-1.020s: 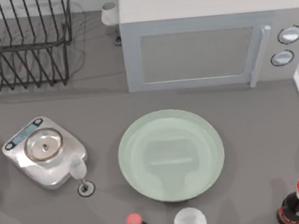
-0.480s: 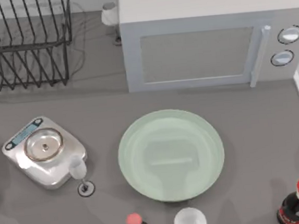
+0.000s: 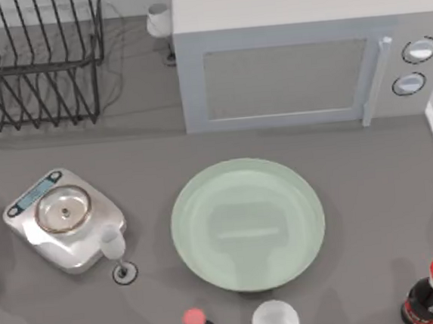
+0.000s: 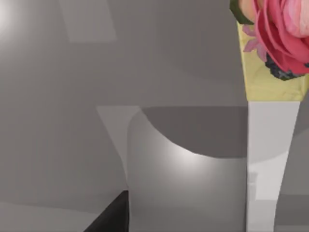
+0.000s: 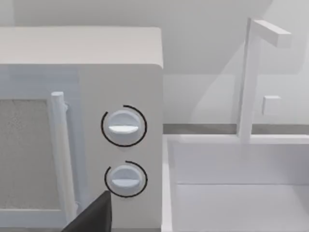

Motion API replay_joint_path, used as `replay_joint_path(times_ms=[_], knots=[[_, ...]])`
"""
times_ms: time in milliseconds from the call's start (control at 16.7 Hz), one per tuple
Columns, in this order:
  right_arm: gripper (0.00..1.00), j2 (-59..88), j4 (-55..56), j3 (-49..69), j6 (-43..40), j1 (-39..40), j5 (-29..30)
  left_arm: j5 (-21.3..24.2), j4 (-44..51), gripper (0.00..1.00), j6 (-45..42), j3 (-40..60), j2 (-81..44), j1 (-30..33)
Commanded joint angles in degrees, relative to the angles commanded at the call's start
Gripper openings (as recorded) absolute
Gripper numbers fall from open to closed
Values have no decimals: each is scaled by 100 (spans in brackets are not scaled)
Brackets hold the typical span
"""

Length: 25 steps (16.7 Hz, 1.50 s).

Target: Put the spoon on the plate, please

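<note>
Since the plate (image 3: 248, 224) lies bare mid-table before the microwave (image 3: 298, 56) and no spoon can be located, nor either gripper's hold be told, the risk is a blind reach toppling the stemmed glass (image 3: 113, 247) beside the scale (image 3: 64, 219).

The grey worktop (image 3: 369, 171) is occupied by a plate (image 3: 248, 224), scale (image 3: 64, 219), stemmed glass (image 3: 115, 250), microwave (image 3: 306, 55), rack (image 3: 33, 60) and bottles (image 3: 429, 291).
</note>
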<state>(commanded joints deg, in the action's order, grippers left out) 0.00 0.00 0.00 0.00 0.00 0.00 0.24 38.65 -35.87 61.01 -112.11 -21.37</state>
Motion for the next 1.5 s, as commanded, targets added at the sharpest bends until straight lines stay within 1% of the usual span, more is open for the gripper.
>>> replay_joint_path(times_ms=[120,180,600,660,780,900,1140,1260,1500], knots=[[100,0,0,0,0,0,0,0,0,2,0,0,0,0],[100,0,0,0,0,0,0,0,0,0,0,0,0,0],[100,0,0,0,0,0,0,0,0,0,0,0,0,0],[100,0,0,0,0,0,0,114,284,0,34,109,336,1],[100,0,0,0,0,0,0,113,377,0,33,191,361,-4],[100,0,0,0,0,0,0,114,713,0,27,427,468,-2],[100,0,0,0,0,0,0,113,1893,0,35,1081,838,10],[100,0,0,0,0,0,0,111,2316,0,49,1366,1027,13],[100,0,0,0,0,0,0,109,2503,0,63,1515,1151,18]])
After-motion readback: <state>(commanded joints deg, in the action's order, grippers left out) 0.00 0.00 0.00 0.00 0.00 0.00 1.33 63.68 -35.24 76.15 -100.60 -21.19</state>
